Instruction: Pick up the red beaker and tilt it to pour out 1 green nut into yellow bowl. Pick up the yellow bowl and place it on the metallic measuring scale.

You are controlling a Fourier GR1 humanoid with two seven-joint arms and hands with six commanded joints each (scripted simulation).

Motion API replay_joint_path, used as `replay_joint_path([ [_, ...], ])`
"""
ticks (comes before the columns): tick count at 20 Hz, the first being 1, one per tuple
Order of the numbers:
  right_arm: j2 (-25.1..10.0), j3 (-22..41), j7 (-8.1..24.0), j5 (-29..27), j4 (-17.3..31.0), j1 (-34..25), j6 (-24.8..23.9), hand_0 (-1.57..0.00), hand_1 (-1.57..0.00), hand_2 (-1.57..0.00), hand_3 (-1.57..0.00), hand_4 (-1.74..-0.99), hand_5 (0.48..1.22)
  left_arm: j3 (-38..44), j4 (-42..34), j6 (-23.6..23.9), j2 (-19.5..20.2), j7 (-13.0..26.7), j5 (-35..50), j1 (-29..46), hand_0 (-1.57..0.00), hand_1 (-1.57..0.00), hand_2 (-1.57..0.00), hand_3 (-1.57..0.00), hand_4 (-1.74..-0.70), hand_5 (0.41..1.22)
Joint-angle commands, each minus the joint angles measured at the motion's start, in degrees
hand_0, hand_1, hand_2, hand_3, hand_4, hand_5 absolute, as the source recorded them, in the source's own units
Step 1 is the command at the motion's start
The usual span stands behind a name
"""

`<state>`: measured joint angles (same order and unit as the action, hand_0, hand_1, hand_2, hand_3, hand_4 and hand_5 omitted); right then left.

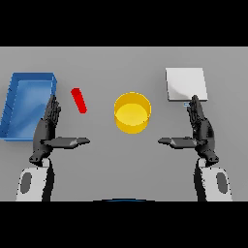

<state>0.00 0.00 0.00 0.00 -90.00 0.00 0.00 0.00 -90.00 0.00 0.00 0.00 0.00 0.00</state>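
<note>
The beaker (79, 100) lies tilted just beyond my spread left hand (48, 131), long axis leaning up-left; bowl (132, 112) between both hands, scale (186, 84) past my spread right hand (201, 131)

1. The light is even and soft over the whole grey table (145, 164); no part is dark.
2. No clear lamp direction shows. Shadows are very weak, only a faint darker edge under the yellow bowl (132, 112).
3. The white scale (186, 84) is the brightest thing, with a pale grey shading on its left part and no hard glare.
4. The blue tray (26, 104) has a lighter floor and darker walls.
5. The edges of things look a little soft; the straight lines do not bend near the borders.
</note>
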Motion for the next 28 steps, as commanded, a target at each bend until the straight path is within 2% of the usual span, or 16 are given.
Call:
replay_joint_path([
  [1,0.0,0.0,0.0,0.0,0.0,-0.1,-0.1,0.00,0.00,0.00,0.00,-1.167,0.599,0.2,0.0,0.0,0.2,0.0,0.2,0.0,0.00,0.00,0.00,0.00,-1.15,0.599],
  [6,0.1,-0.1,0.0,0.1,0.8,-0.7,-0.2,0.00,0.00,0.00,0.00,-1.167,0.599,1.5,0.4,-0.9,1.6,0.3,1.5,-0.4,0.00,0.00,0.00,0.00,-1.15,0.599],
  [7,-2.0,2.6,-4.0,7.1,-0.9,1.2,-2.4,0.00,0.00,0.00,0.00,-1.167,0.599,0.1,-1.6,-1.7,3.3,-0.9,-0.6,1.7,0.00,0.00,0.00,0.00,-1.15,0.599],
  [8,-2.7,4.6,-5.5,11.6,-2.7,2.8,-4.0,0.00,0.00,0.00,0.00,-1.163,0.595,-1.2,-4.1,-2.2,4.2,-1.4,-1.8,3.7,0.00,0.00,0.00,0.00,-1.16,0.599],
  [11,-3.3,6.9,-4.5,17.0,-5.0,4.5,-5.9,0.00,0.00,0.00,0.00,-1.159,0.590,-2.3,-7.0,-2.9,5.8,1.2,-2.8,5.1,0.00,0.00,0.00,0.00,-1.16,0.599],
  [13,-2.9,7.7,-5.0,17.4,-6.6,6.2,-6.0,0.00,0.00,0.00,0.00,-1.173,0.593,-2.9,-6.7,-3.1,6.1,2.1,-3.6,4.7,0.00,0.00,0.00,0.00,-1.16,0.602],
  [16,-3.0,7.0,-3.3,15.8,-6.7,5.4,-5.0,0.00,0.00,0.00,0.00,-1.199,0.603,-4.0,-6.6,-2.8,6.0,2.8,-5.4,4.2,0.00,0.00,0.00,0.00,-1.16,0.602],
  [18,-3.0,6.8,-4.4,14.0,-6.6,5.8,-3.6,0.00,0.00,0.00,0.00,-1.224,0.611,-4.2,-3.3,-2.2,5.5,2.2,-6.6,2.0,0.00,0.00,0.00,0.00,-1.17,0.605],
  [21,-3.4,6.9,-4.0,14.9,-6.6,5.3,-4.0,0.00,0.00,0.00,0.00,-1.246,0.627,-3.7,3.6,-1.9,5.0,-0.5,-7.8,-2.4,0.00,0.00,0.00,0.00,-1.22,0.622],
  [24,-3.0,6.8,-5.4,14.0,-6.5,5.7,-3.6,0.00,0.00,0.00,0.00,-1.267,0.632,-2.8,9.6,-0.9,5.1,-1.9,-9.0,-6.6,0.00,0.00,0.00,0.00,-1.23,0.636],
  [28,-3.3,6.6,-5.3,14.2,-6.7,4.8,-3.7,0.00,0.00,0.00,0.00,-1.278,0.634,-1.3,17.0,0.2,4.6,-2.9,-9.4,-12.6,0.00,0.00,0.00,0.00,-1.26,0.668],
])
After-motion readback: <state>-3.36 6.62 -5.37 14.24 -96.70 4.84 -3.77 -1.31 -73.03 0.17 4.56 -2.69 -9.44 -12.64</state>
